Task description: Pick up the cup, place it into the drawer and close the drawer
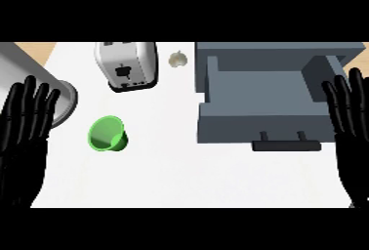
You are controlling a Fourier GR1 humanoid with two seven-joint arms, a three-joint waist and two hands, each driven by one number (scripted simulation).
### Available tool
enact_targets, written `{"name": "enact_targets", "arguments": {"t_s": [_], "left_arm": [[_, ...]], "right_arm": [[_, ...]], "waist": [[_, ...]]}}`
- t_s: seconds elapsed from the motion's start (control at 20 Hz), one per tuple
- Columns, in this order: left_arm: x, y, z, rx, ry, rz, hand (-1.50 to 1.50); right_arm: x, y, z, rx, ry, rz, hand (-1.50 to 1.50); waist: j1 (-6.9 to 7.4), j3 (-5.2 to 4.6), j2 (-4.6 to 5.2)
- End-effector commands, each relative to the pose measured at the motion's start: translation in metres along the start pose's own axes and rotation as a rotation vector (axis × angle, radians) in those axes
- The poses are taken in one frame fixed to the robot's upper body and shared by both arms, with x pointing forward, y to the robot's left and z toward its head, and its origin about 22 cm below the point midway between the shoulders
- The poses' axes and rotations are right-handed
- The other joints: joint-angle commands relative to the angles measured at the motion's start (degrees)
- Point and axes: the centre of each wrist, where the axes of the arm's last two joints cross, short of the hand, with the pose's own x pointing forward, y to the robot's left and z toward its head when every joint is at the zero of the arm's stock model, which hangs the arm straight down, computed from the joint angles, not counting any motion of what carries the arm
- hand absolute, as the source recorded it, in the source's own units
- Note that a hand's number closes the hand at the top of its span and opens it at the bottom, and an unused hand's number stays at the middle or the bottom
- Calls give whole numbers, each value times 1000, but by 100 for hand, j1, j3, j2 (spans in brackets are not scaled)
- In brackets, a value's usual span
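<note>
Cup (108,134): one, green, toward the counter's (216,176) left edge.
Drawer (259,95): one, pulled open, at the right edge.
Toaster (126,66): one, back edge.
My hands: two; left hand (25,122) and right hand (351,117), fingers straight, spread.

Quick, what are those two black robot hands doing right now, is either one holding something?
Left robot hand: open, fingers straight, holding nothing, at the view's left edge.
Right robot hand: open, fingers straight, holding nothing, at the right edge.
</note>
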Motion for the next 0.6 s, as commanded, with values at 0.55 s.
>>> {"name": "enact_targets", "arguments": {"t_s": [0.55], "left_arm": [[-44, -70, -43, 479, 41, -38, -150]], "right_arm": [[-5, 6, -7, 54, 146, -120, -150]], "waist": [[-4, 5, -38]]}}
